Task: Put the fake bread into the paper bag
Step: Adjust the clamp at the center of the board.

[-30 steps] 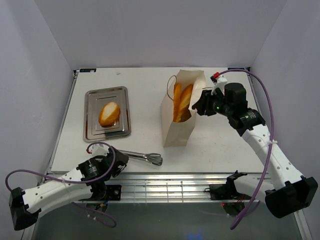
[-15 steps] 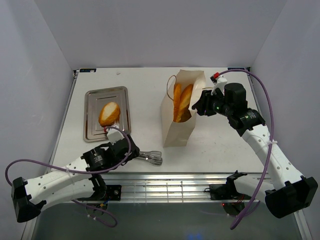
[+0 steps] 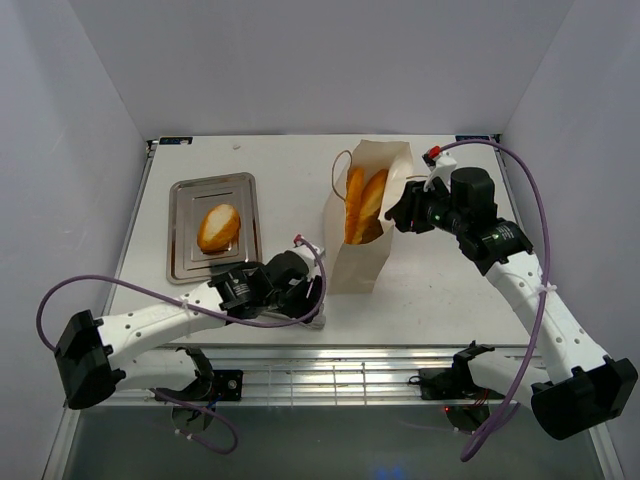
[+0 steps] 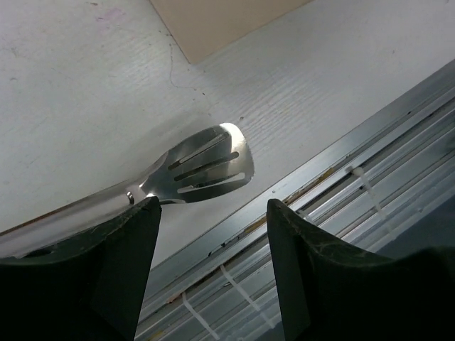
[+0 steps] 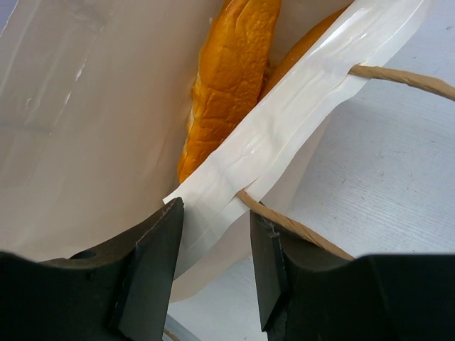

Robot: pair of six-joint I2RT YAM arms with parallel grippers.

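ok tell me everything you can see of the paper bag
A tall cream paper bag stands upright and open on the white table, with a taped rim and brown cord handles. Two golden loaves lean inside. The right pincer straddles its rim, jaws apart.

Assessment: a robotics laboratory test cell, not a kitchen or a shop. A white table (image 3: 290,170) stands boxed in by plain blank panel walls (image 3: 320,60) at its far edge and along both its sides. At the table's near edge a left arm (image 3: 150,325) and a right arm (image 3: 525,285), white and jointed, are mounted by an aluminium rail frame (image 3: 340,375), with purple cables (image 3: 541,200) looping loose. On the table lie staged props: a steel tray (image 3: 173,232), glossy toy bread (image 3: 218,228), a paper bag (image 3: 356,272) and metal tongs (image 4: 206,167)
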